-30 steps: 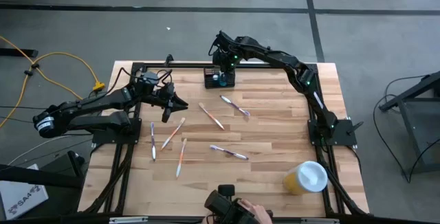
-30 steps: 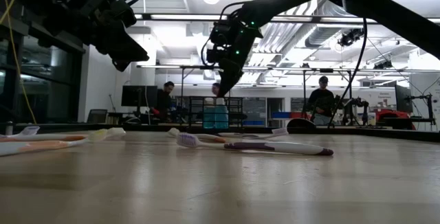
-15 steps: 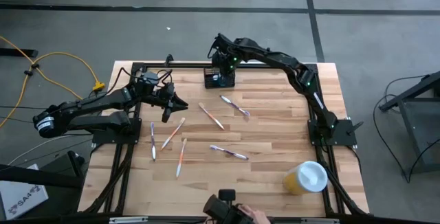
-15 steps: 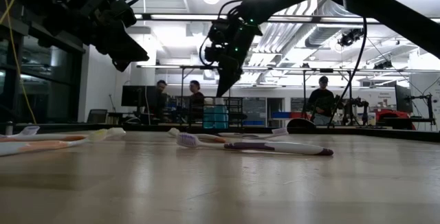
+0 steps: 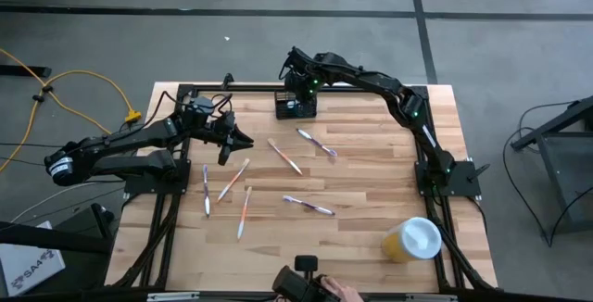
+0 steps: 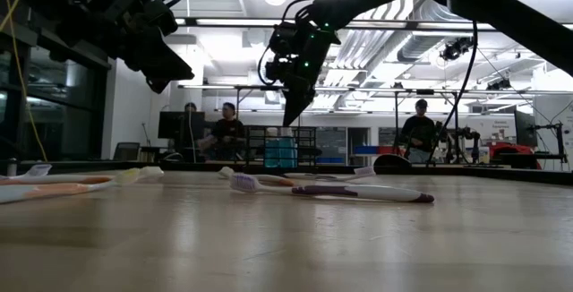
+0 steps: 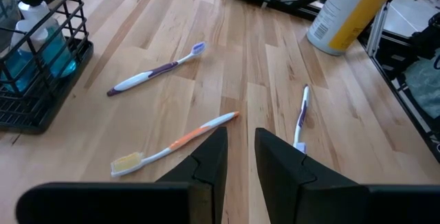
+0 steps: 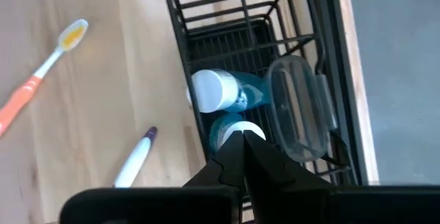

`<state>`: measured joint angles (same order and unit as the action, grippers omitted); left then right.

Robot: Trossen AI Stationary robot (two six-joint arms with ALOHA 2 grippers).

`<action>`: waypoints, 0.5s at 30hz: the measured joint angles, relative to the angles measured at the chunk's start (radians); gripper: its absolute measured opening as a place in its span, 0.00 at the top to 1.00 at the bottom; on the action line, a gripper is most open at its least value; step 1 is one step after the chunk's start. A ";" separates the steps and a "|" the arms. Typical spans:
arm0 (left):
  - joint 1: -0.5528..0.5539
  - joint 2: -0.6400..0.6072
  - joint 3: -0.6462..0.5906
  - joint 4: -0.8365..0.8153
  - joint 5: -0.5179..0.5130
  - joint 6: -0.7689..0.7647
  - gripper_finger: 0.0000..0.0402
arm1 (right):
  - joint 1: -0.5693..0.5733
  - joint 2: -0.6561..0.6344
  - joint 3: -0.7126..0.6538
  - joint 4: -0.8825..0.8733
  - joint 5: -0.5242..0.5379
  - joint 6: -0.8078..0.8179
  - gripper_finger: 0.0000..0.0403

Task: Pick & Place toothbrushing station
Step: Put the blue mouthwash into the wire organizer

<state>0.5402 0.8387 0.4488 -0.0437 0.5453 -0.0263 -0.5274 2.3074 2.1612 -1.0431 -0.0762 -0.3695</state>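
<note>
The toothbrushing station is a black wire caddy at the table's far edge, standing on its base. It holds blue bottles with white caps and a clear lid. My right gripper hangs shut directly over the caddy and points steeply down. In the low view, my right gripper is clear of the caddy's top. My left gripper hovers over the table's left part, open with nothing between its fingers. The caddy stands well ahead of it.
Several toothbrushes lie flat across the table's middle, among them an orange one and two purple ones. A yellow cup with a white lid stands near the right front corner. A person's hand shows at the near edge.
</note>
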 joint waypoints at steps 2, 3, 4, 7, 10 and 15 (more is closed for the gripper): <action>0.000 0.000 0.000 0.000 0.000 0.000 0.82 | 0.000 0.000 0.000 0.000 0.000 0.000 0.99; 0.000 0.000 0.000 0.000 0.000 0.000 0.82 | 0.000 0.000 0.000 0.000 0.000 0.000 0.99; 0.000 0.000 0.000 0.000 0.000 0.000 0.82 | 0.000 -0.001 0.000 0.000 0.000 0.003 0.99; 0.000 0.000 0.000 0.000 0.000 0.000 0.82 | 0.000 -0.001 0.000 0.000 0.000 0.007 0.99; 0.000 0.000 0.000 0.000 0.000 0.000 0.82 | 0.000 -0.001 0.000 0.000 0.000 0.007 0.99; 0.000 0.000 0.000 0.000 0.000 0.000 0.82 | 0.002 -0.007 -0.001 0.000 0.006 0.007 0.99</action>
<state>0.5402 0.8387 0.4488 -0.0437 0.5453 -0.0265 -0.5251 2.3007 2.1601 -1.0435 -0.0704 -0.3624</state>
